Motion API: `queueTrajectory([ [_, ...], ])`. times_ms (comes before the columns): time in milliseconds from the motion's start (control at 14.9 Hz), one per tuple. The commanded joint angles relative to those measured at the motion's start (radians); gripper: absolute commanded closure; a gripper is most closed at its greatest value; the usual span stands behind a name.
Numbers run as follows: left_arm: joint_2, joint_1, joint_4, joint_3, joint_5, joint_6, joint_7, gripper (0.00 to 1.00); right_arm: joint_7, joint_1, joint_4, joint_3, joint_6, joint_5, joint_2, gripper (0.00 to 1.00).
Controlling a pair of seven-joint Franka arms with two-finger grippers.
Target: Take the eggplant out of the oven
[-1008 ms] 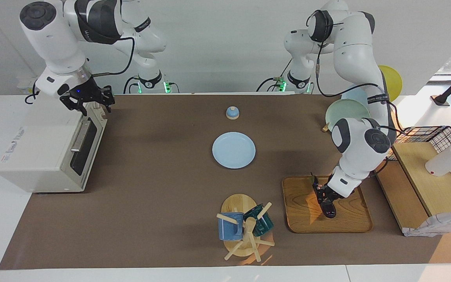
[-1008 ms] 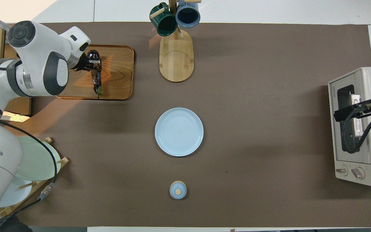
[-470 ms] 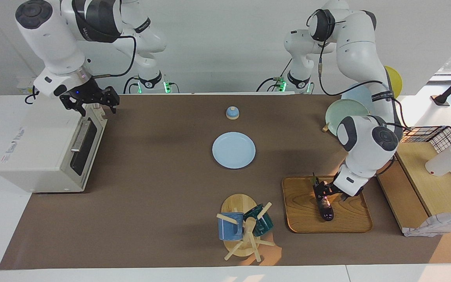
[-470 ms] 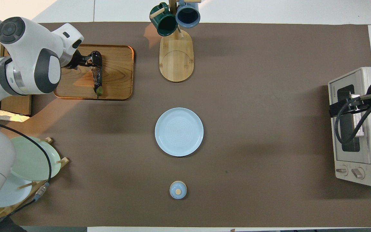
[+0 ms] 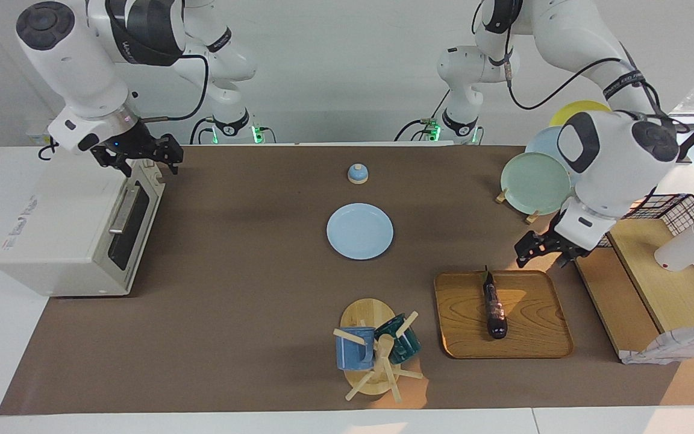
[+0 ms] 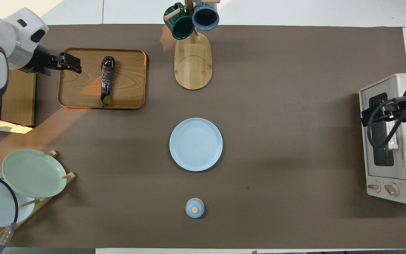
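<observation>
The eggplant [image 5: 494,307] lies alone on the wooden tray [image 5: 540,337], stem end toward the robots, almost at the tray's rim. Note the open brown tabletop [image 5: 250,289] between the tray and the oven [image 5: 58,241], which stands at the right arm's end with its door shut; only the blue plate [image 5: 359,231] and a small domed lid [image 5: 357,173] sit mid-table, and the mug rack [image 5: 377,355] stands beside the tray.

Compared with a second ago, you see the left end effector [image 5: 541,253] has let go of the eggplant and lifted off it; it now hangs over the tray's left edge, fingers spread and holding nothing. The eggplant has stayed put on the tray.

The left arm is bent high, wrist angled down toward the tray. The right end effector [image 5: 142,158] hovers by the oven's door side, fingers apart, empty, much as before.
</observation>
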Motion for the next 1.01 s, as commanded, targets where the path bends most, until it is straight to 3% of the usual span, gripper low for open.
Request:
queueTrajectory([
  [0, -0.097, 0.003, -0.035, 0.004, 0.006, -0.109, 0.002, 0.0, 0.019, -0.002, 0.014, -0.002, -0.017, 0.012, 0.003, 0.0],
  [134, -0.161, 0.001, -0.064, 0.017, 0.008, -0.164, 0.0, 0.0, 0.019, -0.006, 0.014, 0.006, -0.017, 0.01, 0.001, 0.0],
  [538, -0.355, -0.008, -0.279, 0.017, 0.008, -0.178, -0.052, 0.0, 0.009, -0.003, 0.007, -0.005, 0.001, 0.012, -0.003, 0.0],
  [739, -0.37, -0.014, -0.293, 0.018, 0.009, -0.232, -0.052, 0.0, 0.009, 0.003, 0.017, -0.005, 0.004, 0.012, 0.0, 0.0],
  [941, -0.369, -0.038, -0.267, 0.015, 0.095, -0.247, -0.055, 0.0, 0.01, 0.013, 0.021, -0.005, 0.004, 0.007, 0.0, 0.0],
])
